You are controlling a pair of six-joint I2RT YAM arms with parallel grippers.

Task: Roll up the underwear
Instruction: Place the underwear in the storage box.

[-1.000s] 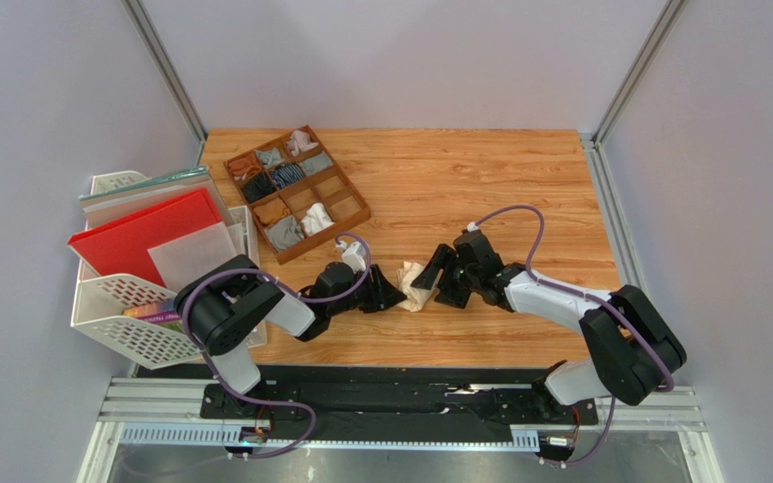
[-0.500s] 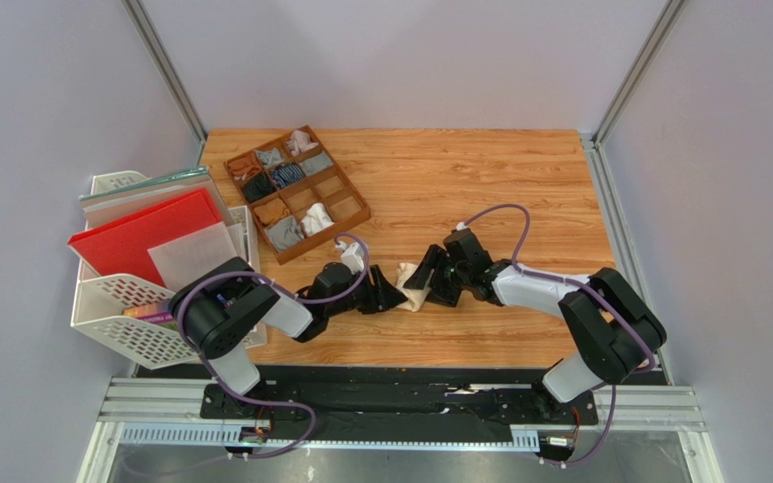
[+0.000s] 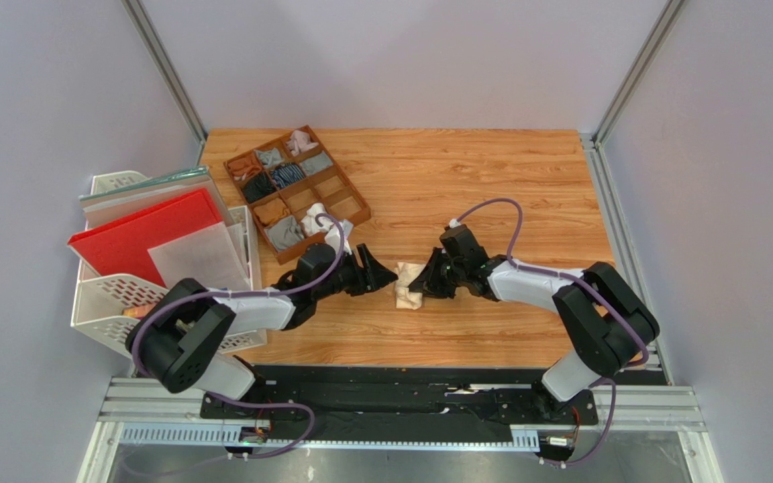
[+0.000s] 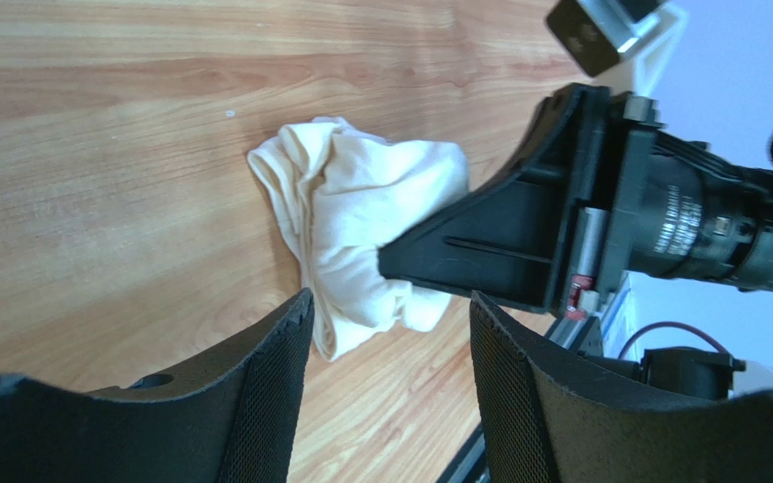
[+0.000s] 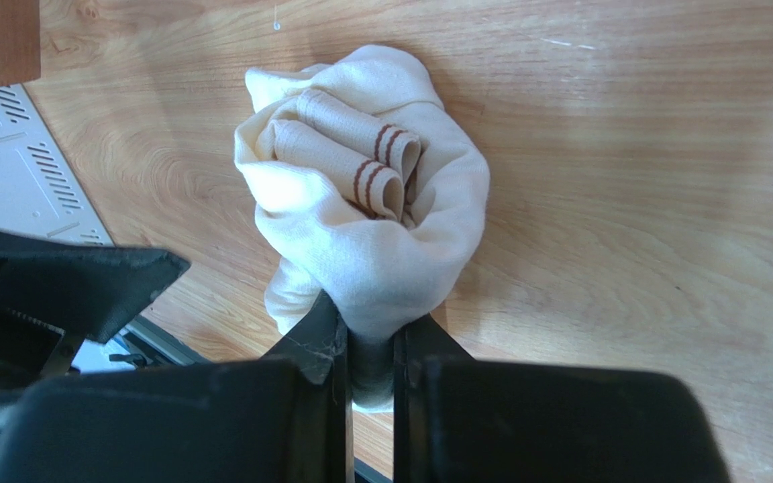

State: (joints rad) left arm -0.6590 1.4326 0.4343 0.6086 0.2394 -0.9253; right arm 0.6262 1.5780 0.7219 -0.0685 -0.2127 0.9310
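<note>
Since a second ago my left gripper [image 3: 380, 274] backed toward the brown wooden divided tray [image 3: 339, 169], fingers apart and empty, and the right gripper [image 5: 368, 347] clamped onto the cream-beige cloth underwear [image 5: 370, 191]. I judged the roll needed that pinch kept firm, low, and turned slowly so layers stayed tucked. The bundle lay past the tray's right corner, toward the arm bases, one fold between the right jaws, clear of the left's.
</note>
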